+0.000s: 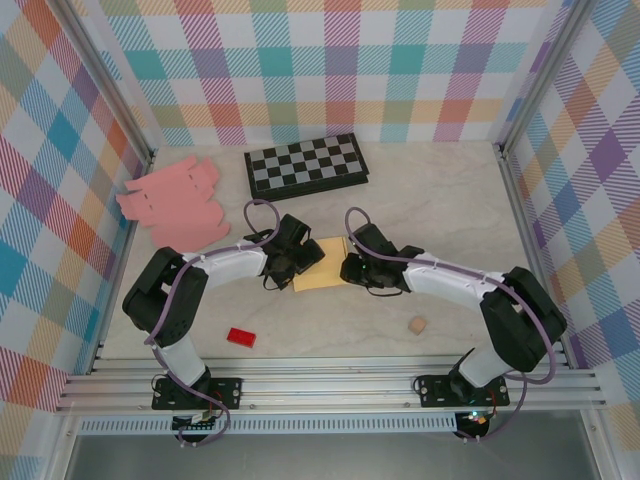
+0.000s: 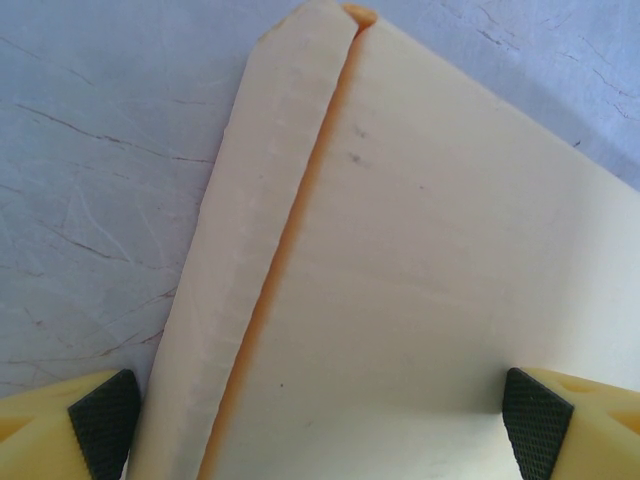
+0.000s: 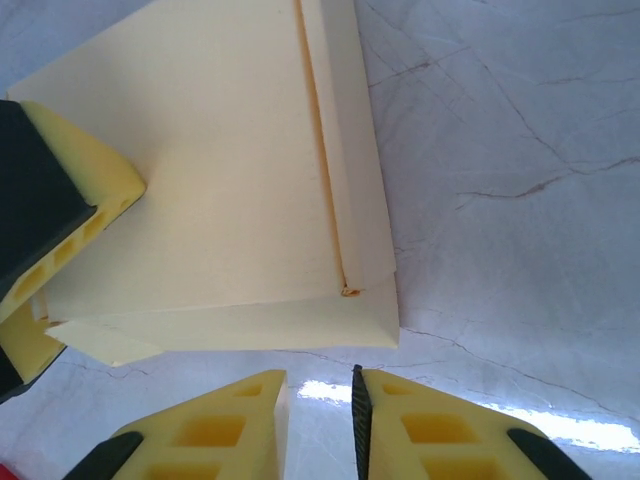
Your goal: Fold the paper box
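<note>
Centrally on the pale marble table [image 1: 450,210] lies the yellow paper box [image 1: 322,266], flattened, with an arm on each side of it. From above, the left gripper [image 1: 292,256] sits at the box's left edge and the right gripper [image 1: 356,266] at its right edge.

In the left wrist view, the left gripper [image 2: 320,430] is spread wide, its two black pads [image 2: 100,425] far apart at the bottom corners, and the box [image 2: 430,260] runs between them with a long folded flap along its left side. Whether the pads touch the paper cannot be told.

The right wrist view shows the right gripper [image 3: 318,400] narrowly parted, pinching nothing, just beside the box [image 3: 210,180] over bare table. One left-gripper finger overlaps the box's far corner.

Elsewhere, pink cardboard sheets [image 1: 175,205] lie at the far left, a chessboard [image 1: 305,166] at the back, a red block [image 1: 241,337] and a small tan cube [image 1: 417,325] nearer the bases.
</note>
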{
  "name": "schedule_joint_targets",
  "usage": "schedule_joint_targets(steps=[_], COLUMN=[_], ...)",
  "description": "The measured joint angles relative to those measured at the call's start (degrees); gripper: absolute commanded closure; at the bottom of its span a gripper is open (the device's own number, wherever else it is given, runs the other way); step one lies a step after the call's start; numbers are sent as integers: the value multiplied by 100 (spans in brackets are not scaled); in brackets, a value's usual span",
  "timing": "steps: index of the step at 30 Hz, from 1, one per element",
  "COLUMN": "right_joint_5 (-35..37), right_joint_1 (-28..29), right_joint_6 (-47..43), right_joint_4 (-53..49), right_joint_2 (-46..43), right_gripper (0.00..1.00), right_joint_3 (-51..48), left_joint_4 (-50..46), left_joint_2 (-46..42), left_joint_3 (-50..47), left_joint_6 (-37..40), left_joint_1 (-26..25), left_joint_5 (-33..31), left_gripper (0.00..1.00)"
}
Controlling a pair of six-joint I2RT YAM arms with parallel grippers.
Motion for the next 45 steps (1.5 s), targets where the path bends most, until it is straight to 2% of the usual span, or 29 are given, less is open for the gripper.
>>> schedule_joint_targets(steps=[9, 18, 35, 45], right_joint_5=[-17, -13, 170, 551], right_joint_1=[-122, -229, -232, -227], right_joint_6=[352, 400, 1283, 1399], right_joint_4=[992, 1792, 1261, 953], right_joint_2=[376, 684, 1266, 807], right_gripper=[86, 87, 84, 82], right_joint_3=[-691, -905, -94, -262], left_joint_4=[-4, -4, 31, 52], left_joint_2=[0, 0, 61, 63], left_joint_3=[2, 2, 63, 66], left_joint_6=[0, -20, -299, -295], left_joint_1=[-2, -2, -90, -168], left_joint_5=[-9, -13, -485, -588], left_gripper=[7, 7, 7, 6])
